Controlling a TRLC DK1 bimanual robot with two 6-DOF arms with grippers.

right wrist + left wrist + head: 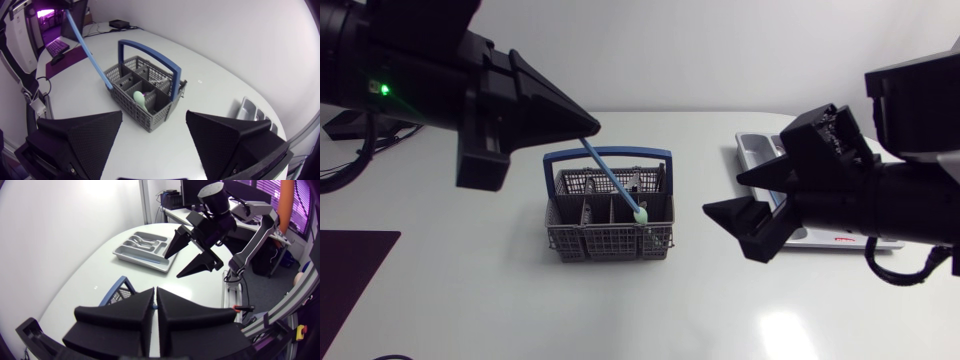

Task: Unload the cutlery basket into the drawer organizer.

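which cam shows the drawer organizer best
Left wrist view: the whole drawer organizer lies in sight, with cutlery in its compartments. In the head view my right arm hides most of it; the right wrist view catches only one end.

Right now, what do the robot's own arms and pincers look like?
Both are matte black: the left pincer and right pincer each have two broad wedge-shaped fingers. A green light glows on the left arm's housing; the right arm shows a silver-grey link and black cables.
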